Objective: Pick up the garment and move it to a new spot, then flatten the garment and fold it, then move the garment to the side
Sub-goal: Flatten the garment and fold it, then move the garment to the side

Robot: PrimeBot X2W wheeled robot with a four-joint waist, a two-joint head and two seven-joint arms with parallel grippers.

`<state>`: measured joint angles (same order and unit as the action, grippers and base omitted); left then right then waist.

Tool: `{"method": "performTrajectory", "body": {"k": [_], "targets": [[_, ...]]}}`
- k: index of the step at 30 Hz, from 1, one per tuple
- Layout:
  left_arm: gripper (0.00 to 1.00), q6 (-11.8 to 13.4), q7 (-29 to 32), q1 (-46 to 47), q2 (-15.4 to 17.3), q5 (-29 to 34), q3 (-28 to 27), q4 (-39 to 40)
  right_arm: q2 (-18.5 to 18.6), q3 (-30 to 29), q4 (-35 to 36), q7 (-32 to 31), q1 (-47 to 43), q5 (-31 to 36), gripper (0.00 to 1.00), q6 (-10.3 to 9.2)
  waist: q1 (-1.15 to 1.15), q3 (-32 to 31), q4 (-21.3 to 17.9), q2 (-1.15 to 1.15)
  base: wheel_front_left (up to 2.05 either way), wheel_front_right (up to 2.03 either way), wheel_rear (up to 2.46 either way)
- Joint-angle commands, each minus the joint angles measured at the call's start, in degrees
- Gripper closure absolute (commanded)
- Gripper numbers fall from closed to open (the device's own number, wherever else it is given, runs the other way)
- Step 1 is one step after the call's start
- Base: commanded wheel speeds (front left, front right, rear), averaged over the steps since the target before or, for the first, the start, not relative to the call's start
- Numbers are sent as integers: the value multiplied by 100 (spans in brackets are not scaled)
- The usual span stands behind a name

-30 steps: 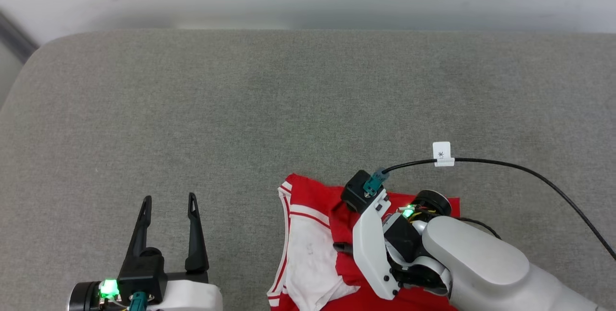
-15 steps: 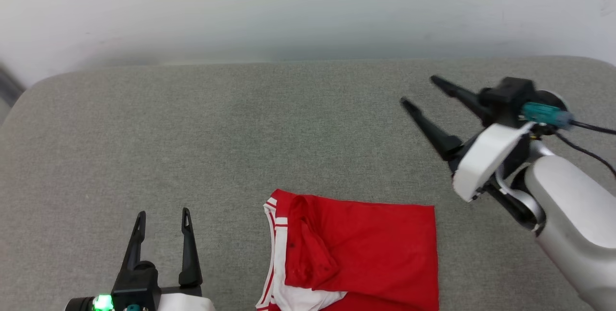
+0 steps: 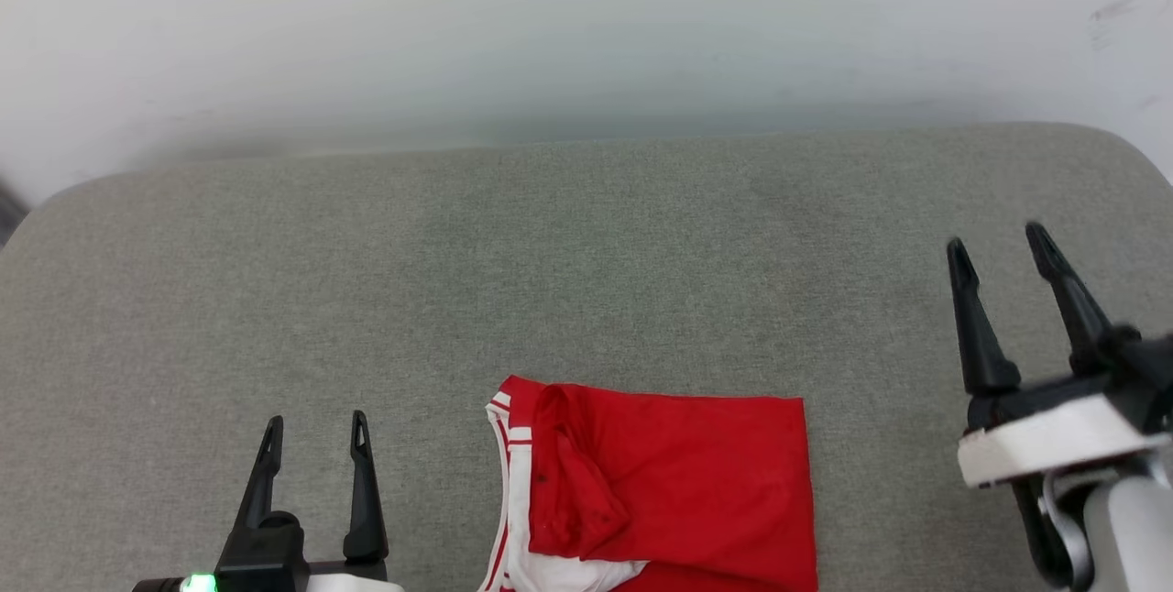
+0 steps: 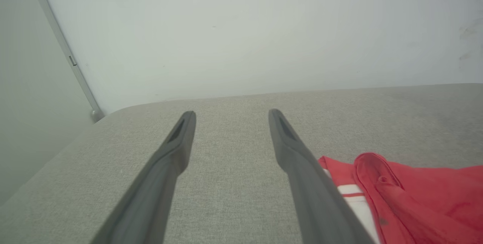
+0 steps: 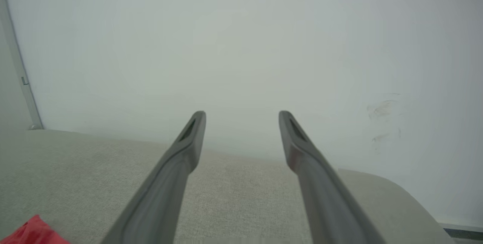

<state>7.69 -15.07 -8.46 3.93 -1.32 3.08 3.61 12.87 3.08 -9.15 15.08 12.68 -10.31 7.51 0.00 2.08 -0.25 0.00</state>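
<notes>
The garment (image 3: 678, 482) lies folded into a red rectangle at the near middle of the grey cushion (image 3: 550, 262), with white striped trim and a rumpled fold along its left edge. My left gripper (image 3: 313, 427) stands open to the garment's left, nothing between its fingers. The left wrist view shows the garment (image 4: 415, 195) just right of my left gripper (image 4: 230, 113). My right gripper (image 3: 997, 248) is open and empty, raised well to the right of the garment. In the right wrist view my right gripper (image 5: 241, 113) points at the wall, a red corner of the garment (image 5: 34, 230) at lower left.
A pale wall (image 3: 586, 24) runs behind the cushion's far edge. The cushion's rounded corners show at far left (image 3: 55, 207) and far right (image 3: 1127, 148). Bare grey fabric stretches beyond and on both sides of the garment.
My right gripper let go of the garment, opened, rose and swung away to the right. The garment now lies uncovered and flat. The head view tilted up slightly.
</notes>
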Motion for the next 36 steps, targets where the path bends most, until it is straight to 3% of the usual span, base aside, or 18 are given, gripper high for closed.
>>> {"method": "performTrajectory", "body": {"k": [1,5,10,19,25,31,36], "targets": [[0,-10,-13,-54,-1,20,-14,11,-101,-81,95,5,-202,59,0,-4,0,-6,-3,0,0,0,0],[0,-57,-13,-102,0,27,-27,33,-531,-341,584,7,-884,234,0,-3,0,-68,-22,0,0,0,0],[0,-90,-13,-203,-3,29,-40,54,-792,-380,841,7,-1507,252,0,-3,0,-146,-20,0,0,0,0],[0,-166,-14,-317,-10,62,27,23,-986,-533,1028,8,-2205,166,0,-3,0,-223,105,0,0,0,0],[0,-180,-13,-307,-14,61,11,15,-994,-507,1180,8,-1831,197,0,-3,0,-230,114,0,0,0,0],[0,-205,-13,-227,-15,50,-24,-13,-308,-224,1290,-103,-895,374,0,-3,0,-216,127,0,0,0,0],[0,-260,-14,-152,-6,53,-23,-39,519,422,1175,-1216,-82,14,0,-3,0,-170,183,0,0,0,0]]}}
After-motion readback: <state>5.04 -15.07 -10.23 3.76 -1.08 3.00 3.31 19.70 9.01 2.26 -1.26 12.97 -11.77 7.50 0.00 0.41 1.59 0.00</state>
